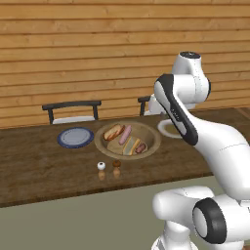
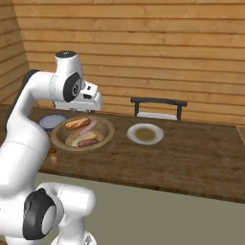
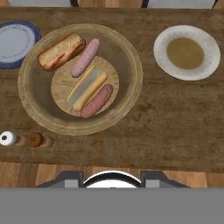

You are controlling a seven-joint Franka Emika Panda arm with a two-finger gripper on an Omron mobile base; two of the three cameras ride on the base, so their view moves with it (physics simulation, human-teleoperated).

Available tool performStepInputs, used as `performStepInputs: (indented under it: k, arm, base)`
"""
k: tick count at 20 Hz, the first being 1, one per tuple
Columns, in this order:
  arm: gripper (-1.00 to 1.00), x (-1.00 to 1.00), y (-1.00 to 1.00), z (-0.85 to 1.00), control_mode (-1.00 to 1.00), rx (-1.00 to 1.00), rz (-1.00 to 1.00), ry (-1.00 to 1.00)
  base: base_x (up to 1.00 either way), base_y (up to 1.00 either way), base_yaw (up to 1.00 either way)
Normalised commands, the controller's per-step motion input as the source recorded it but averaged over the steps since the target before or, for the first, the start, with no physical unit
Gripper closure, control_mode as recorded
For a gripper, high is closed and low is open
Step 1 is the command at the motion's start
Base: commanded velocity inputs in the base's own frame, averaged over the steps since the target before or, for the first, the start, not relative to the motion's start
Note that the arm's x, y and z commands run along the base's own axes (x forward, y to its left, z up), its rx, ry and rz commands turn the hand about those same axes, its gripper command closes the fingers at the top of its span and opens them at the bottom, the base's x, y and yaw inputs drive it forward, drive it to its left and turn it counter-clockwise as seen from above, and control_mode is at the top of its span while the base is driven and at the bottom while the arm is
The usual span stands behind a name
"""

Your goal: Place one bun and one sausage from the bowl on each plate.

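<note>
The wooden bowl [image 3: 127, 51] sits mid-table and holds a glossy orange-brown bun [image 3: 61, 51], a pale pink sausage [image 3: 86, 57], a split tan bun [image 3: 86, 87] and a reddish-brown sausage [image 3: 97, 101]. A dark blue plate [image 3: 13, 43] lies bare to the bowl's left. To its right is a white plate [image 3: 160, 53], also bare. My gripper [image 2: 93, 106] hangs high above the bowl [image 2: 108, 136], open and holding nothing, pointing straight down at the table. In the left base view my arm covers part of the white plate [image 1: 165, 130].
A white shaker [image 3: 8, 138] and a brown shaker [image 3: 34, 139] stand near the table's front edge, in front of the bowl. Two dark chairs [image 1: 72, 110] are tucked in at the far side, against the wooden wall.
</note>
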Motion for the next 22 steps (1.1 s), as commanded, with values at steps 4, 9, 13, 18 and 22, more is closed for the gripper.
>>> performStepInputs:
  k: [4, 9, 13, 18, 22]
  arm:
    - [-1.0, -0.03, 0.21, -0.19, -1.0, -0.04, 0.0, 0.03]
    - [-1.0, 0.04, 0.52, -0.59, -1.0, -0.01, 0.0, 0.0]
    - [-1.0, 0.56, 0.47, -0.55, -1.0, 0.11, 0.0, 0.0]
    - [-1.0, 0.74, 0.48, -0.39, -1.0, 0.16, -0.04, 0.0]
    - [-1.0, 0.57, 0.52, -0.24, -1.0, 0.05, -0.16, -0.03]
  base:
    - [0.0, 0.0, 0.0]
    - [0.0, 0.0, 0.0]
    - [0.0, 0.0, 0.0]
    - [0.0, 0.0, 0.0]
    - [0.0, 0.0, 0.0]
